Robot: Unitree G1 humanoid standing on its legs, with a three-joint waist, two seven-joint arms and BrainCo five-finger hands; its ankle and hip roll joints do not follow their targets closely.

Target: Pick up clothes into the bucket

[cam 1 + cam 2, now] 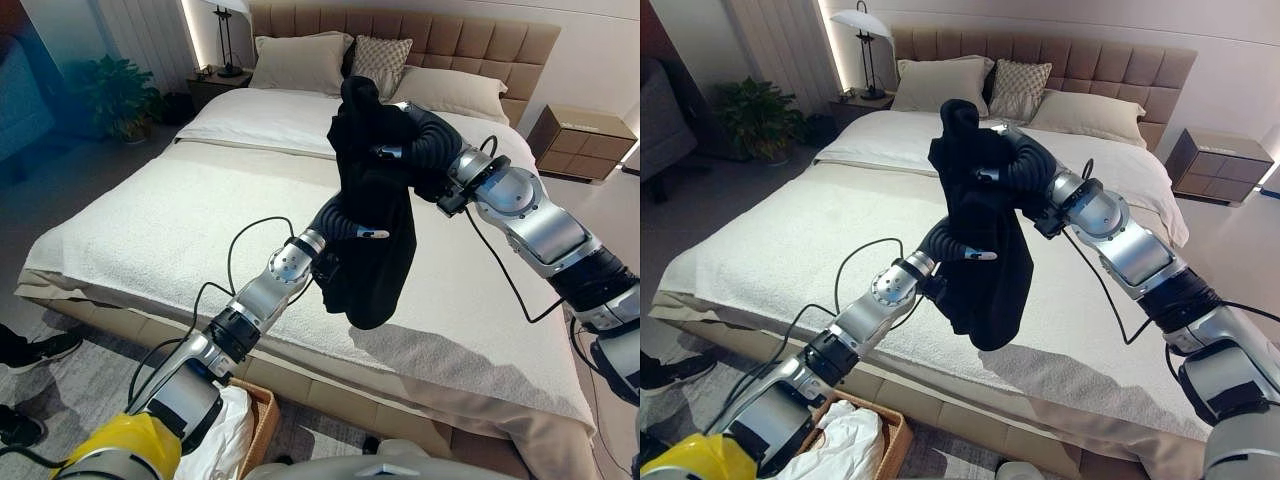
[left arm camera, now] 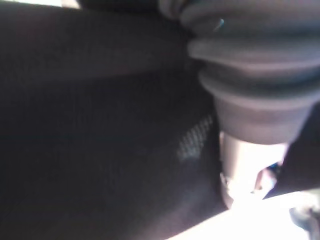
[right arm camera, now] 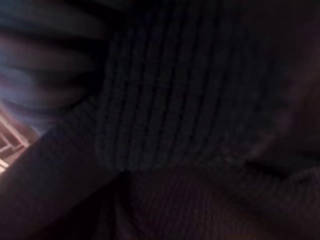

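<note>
A black garment [image 1: 375,270] hangs in the air above the white bed [image 1: 180,230], bunched at the top and drooping toward the near edge. My left hand [image 1: 342,216] reaches up into its middle from the lower left, its dark ribbed cover in front of the cloth. My right hand [image 1: 425,143] comes in from the right at the top of the garment [image 1: 985,290], buried in the folds. Both wrist views show dark knit cloth [image 2: 100,125] pressed close. A wicker basket [image 1: 264,415] stands on the floor by the bed's near edge, with white cloth [image 1: 228,435] in it.
Pillows [image 1: 300,62] lie at the headboard. Nightstands stand on both sides, one with a lamp [image 1: 228,40], the other [image 1: 580,135] at the right. A plant [image 1: 118,95] stands far left. A person's shoes [image 1: 40,352] show on the floor at lower left.
</note>
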